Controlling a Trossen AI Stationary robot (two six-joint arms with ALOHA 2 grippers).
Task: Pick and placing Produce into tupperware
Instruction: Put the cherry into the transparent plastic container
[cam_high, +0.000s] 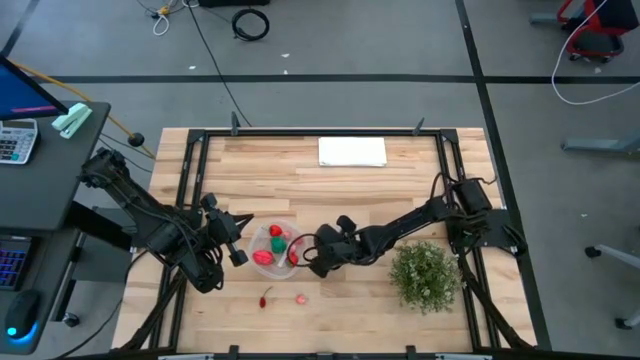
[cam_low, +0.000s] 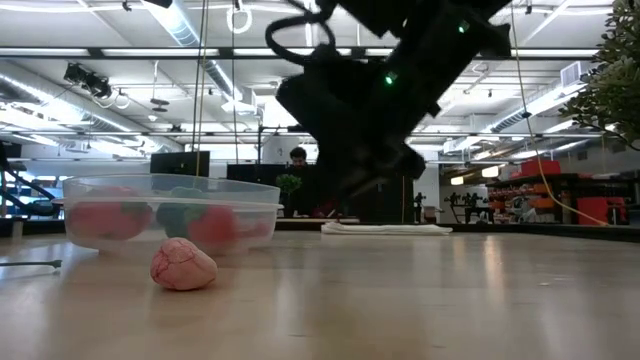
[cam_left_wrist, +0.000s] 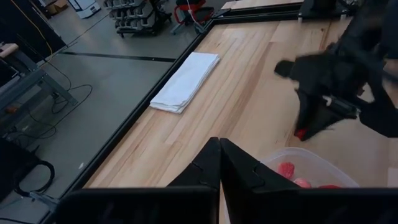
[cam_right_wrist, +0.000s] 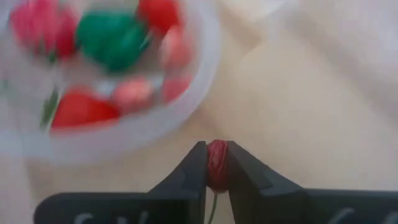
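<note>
Pale wooden tabletop (cam_high: 300, 180): my left gripper (cam_high: 236, 240) waits with fingers pressed together beside the round transparent plastic tupperware (cam_high: 262, 238), which already holds red, pink and green produce. My right gripper (cam_right_wrist: 216, 167) pinches a small red cherry-like piece (cam_right_wrist: 217, 163) just outside the rim; released early, I reckon it lands beside the bowl.

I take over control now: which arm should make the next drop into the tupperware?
The right. Its hand is already shut on a small red piece, just outside the rim of the tupperware. The left hand is shut and empty on the tub's other side.
</note>
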